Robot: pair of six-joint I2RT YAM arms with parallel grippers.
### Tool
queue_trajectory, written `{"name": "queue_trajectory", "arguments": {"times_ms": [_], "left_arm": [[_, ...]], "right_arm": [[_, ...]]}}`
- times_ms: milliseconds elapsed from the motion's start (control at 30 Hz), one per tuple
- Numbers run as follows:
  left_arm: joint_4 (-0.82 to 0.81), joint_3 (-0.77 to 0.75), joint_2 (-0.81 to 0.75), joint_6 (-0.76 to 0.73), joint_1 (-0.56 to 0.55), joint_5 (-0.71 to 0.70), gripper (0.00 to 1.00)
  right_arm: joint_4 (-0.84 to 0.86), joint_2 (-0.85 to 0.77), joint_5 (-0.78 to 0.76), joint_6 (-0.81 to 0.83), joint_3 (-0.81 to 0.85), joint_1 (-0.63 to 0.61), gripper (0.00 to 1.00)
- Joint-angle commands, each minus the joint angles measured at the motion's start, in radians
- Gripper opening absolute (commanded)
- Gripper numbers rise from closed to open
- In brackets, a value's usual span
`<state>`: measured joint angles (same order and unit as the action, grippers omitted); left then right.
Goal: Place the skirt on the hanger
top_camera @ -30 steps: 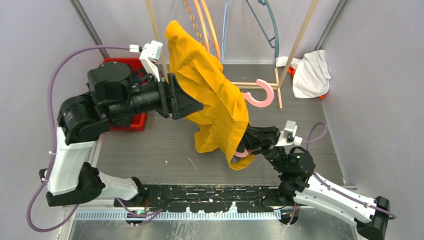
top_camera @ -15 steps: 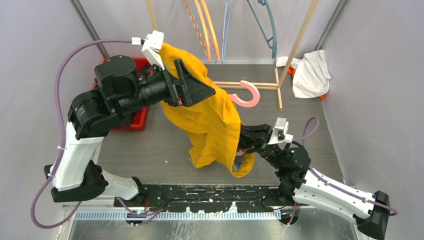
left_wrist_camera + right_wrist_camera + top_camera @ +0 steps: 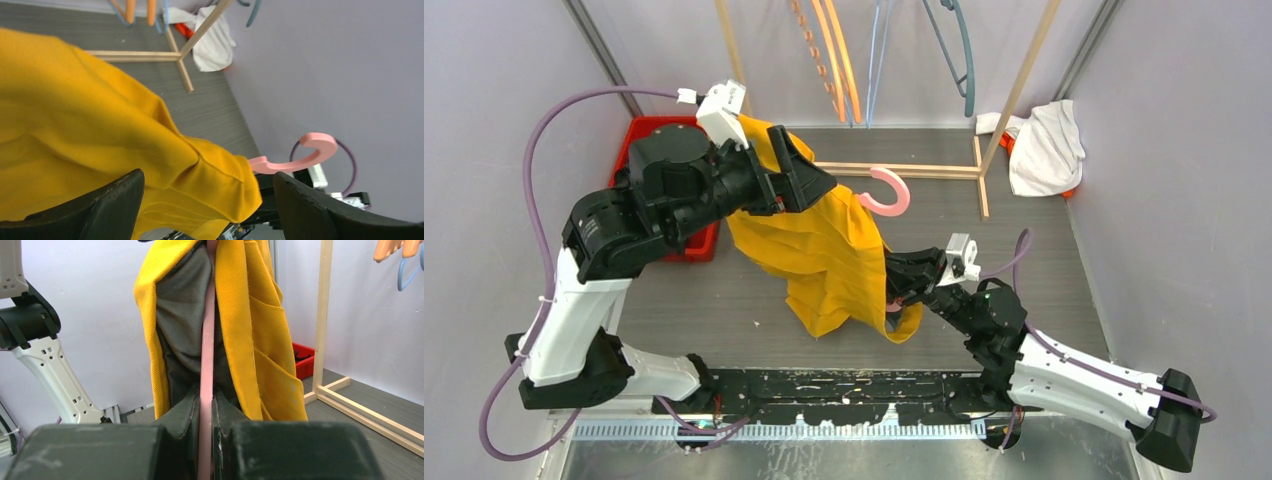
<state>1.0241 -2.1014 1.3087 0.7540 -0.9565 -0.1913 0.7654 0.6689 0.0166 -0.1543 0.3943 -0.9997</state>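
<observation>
the skirt (image 3: 819, 250) has dropped and swung toward 9 o'clock in the last second. in the top view it hangs mid-table, top edge at 11 o'clock and hem trailing to 5 o'clock. the left gripper (image 3: 804, 178) has stayed at about the same height, edging toward the wooden rack (image 3: 924, 168); its jaws are spread wide, with cloth across them and nothing visibly pinched. the right gripper (image 3: 902, 283) stays clamped tight on the hanger (image 3: 287, 161), whose bar runs up inside the skirt while the hook pokes out at 1 o'clock. the skirt looks largely threaded on, and settling the waistband remains.
</observation>
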Motion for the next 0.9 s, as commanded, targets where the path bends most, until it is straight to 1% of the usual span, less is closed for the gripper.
{"name": "queue_trajectory", "arguments": {"times_ms": [0,100,267,500,767,833,867], "left_arm": [[0.062,0.011,-0.019,-0.029,-0.001,-0.104,0.99],[0.061,0.04,-0.025,-0.031,-0.001,-0.125,1.0],[0.043,0.058,0.001,-0.053,0.0,-0.215,0.99],[-0.018,0.069,0.036,-0.062,0.007,-0.259,1.0],[-0.067,0.091,0.06,-0.06,0.013,-0.272,1.0],[-0.076,0.087,0.069,-0.071,0.012,-0.266,0.91],[-0.075,0.079,0.075,-0.073,0.013,-0.262,0.84]], "right_arm": [[0.227,0.002,-0.018,0.03,0.044,-0.002,0.01],[0.237,0.025,-0.015,0.03,0.051,-0.002,0.01],[0.268,0.064,0.0,0.024,0.056,-0.012,0.01],[0.268,0.066,0.006,0.044,0.067,-0.034,0.01],[0.271,0.055,0.008,0.056,0.066,-0.042,0.01],[0.275,0.058,0.011,0.055,0.067,-0.045,0.01],[0.279,0.061,0.011,0.055,0.067,-0.045,0.01]]}}
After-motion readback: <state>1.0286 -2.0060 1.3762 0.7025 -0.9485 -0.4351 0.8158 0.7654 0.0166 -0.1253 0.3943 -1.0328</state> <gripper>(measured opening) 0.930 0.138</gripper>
